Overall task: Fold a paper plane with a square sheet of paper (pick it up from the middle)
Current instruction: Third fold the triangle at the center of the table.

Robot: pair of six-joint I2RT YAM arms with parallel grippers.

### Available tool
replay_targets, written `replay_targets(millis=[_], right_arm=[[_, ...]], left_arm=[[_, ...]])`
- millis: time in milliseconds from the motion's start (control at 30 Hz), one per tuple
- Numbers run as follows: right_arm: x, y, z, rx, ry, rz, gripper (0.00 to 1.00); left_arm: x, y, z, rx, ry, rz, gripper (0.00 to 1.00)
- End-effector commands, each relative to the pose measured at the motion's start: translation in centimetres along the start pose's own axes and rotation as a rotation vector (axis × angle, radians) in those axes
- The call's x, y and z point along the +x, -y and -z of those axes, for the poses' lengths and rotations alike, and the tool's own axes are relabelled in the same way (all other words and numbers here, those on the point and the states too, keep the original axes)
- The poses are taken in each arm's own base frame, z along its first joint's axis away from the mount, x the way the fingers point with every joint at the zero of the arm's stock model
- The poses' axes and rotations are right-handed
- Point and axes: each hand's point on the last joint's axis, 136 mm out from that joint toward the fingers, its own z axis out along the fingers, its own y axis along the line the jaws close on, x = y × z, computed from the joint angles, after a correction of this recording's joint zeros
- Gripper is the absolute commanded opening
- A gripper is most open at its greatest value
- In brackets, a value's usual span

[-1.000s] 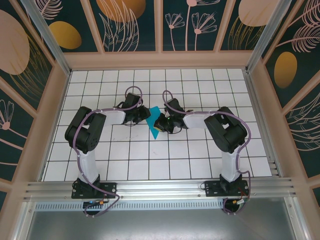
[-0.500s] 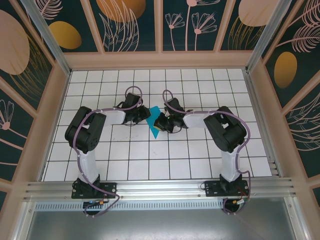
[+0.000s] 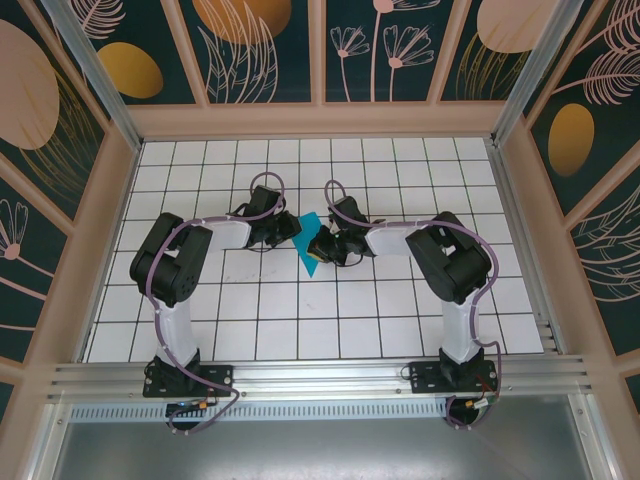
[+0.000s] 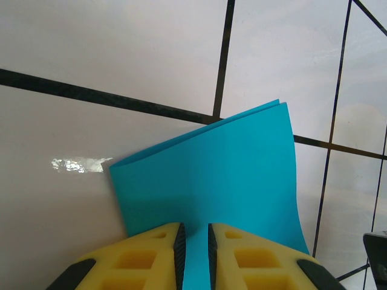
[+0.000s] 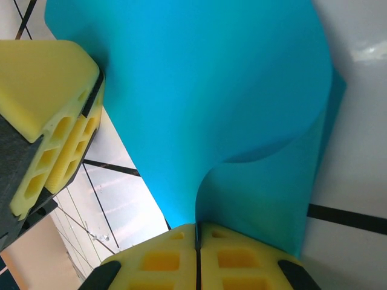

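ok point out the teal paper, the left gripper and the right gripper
teal paper (image 4: 233, 175), left wrist view, middle of its top layer
left gripper (image 4: 193, 234), left wrist view, midway between its yellow fingertips
right gripper (image 5: 198, 234), right wrist view, seam between its shut yellow fingertips

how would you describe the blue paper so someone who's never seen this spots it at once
Start at the white tiled table with black grid lines and look at its middle. There the left gripper and the right gripper both pinch the sheet of paper. It is thin, plain and folded over, and it is the one bright teal thing on the white tiles.
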Motion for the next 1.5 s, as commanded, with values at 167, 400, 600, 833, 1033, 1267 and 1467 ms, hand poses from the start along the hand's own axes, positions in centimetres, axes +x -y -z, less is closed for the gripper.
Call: replay_targets(millis=[167,400,600,833,1033,1267,1467], right_arm=[[-0.7,-0.4,-0.5,-0.016,0.002,0.032,0.08],[-0.7,-0.4,-0.7,-0.019,-0.003,0.035,0.08],[-0.6,0.0,-1.0,-0.009,-0.011,0.035,0.08],[-0.8,1.2,-1.1,0.047,0.001,0.033,0.11],[-0.6,1.8,-1.1,0.074,-0.007,0.048,0.16],[-0.4,2.1,-0.9,0.074,-0.019,0.064,0.33],[-0.3,2.4,-0.8,0.064,-0.026,0.08,0.41]], left_arm=[[2.4,-2.5,-1.3,-0.068,-0.088,-0.001,0.22],[2.4,-2.5,-1.3,-0.065,-0.089,-0.001,0.22],[2.4,-2.4,-1.3,-0.063,-0.09,-0.001,0.22],[2.3,-2.3,-1.1,-0.064,-0.086,-0.004,0.22],[2.1,-2.0,-1.0,-0.06,-0.083,-0.009,0.22],[-0.6,-0.2,1.3,-0.021,-0.008,0.007,0.23],[-2.6,0.6,3.4,0.019,0.044,0.03,0.26]])
